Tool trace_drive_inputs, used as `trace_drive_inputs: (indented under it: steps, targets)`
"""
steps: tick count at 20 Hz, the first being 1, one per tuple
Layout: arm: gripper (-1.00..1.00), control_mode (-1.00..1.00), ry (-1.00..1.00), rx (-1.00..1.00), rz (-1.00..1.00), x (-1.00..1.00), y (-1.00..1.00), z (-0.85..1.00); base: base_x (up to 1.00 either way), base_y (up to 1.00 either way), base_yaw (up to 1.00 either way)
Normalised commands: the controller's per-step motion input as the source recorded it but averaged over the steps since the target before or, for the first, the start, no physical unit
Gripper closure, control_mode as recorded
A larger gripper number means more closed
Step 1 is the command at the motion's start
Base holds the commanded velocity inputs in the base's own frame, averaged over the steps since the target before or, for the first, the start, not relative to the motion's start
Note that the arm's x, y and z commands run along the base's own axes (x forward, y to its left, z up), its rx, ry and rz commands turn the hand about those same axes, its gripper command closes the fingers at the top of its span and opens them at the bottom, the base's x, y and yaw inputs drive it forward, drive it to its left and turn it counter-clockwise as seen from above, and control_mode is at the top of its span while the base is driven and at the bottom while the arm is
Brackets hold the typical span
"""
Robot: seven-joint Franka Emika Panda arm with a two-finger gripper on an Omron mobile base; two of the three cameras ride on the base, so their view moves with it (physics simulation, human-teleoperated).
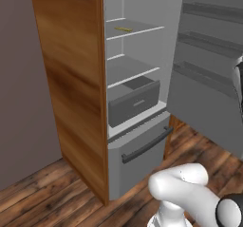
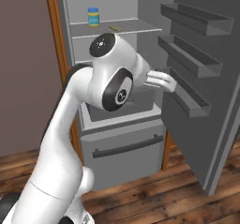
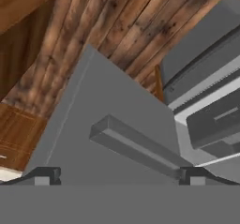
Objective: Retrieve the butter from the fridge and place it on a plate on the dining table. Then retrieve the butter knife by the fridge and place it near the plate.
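At the fridge | door open | butter lies on upper shelf, untaken | our tool spread wide, empty, beside door shelves | plate and knife steps remain

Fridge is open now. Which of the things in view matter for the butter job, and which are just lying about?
For the job:
- butter, a small yellow stick on an upper shelf
- fridge, door swung open
- gripper, open, looking at the inside of the door

Just there:
- blue-lidded jar on the same shelf
- grey drawer, pushed in
- door shelves
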Motion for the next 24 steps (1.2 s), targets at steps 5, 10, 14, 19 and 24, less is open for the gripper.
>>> trace_drive_inputs:
  steps: [5, 10, 14, 19, 24]
  targets:
    - [-1.0, -1.0, 0.43, 0.27, -0.14, -0.12, 0.52, 0.0, 0.0, 0.0, 0.0]
    - [-1.0, -1.0, 0.09, 0.51, -0.04, -0.32, 0.17, -0.12, 0.0, 0.0, 0.0]
    - [-1.0, -1.0, -0.04, 0.44, -0.14, 0.0, 0.52, -0.08, 0.0, 0.0, 0.0]
    - [-1.0, -1.0, 0.08, 0.12, -0.52, 0.36, 0.65, -0.2, 0.0, 0.0, 0.0]
    - [-1.0, -1.0, 0.14, 0.0, -0.69, 0.31, 0.54, -0.24, 0.0, 0.0, 0.0]
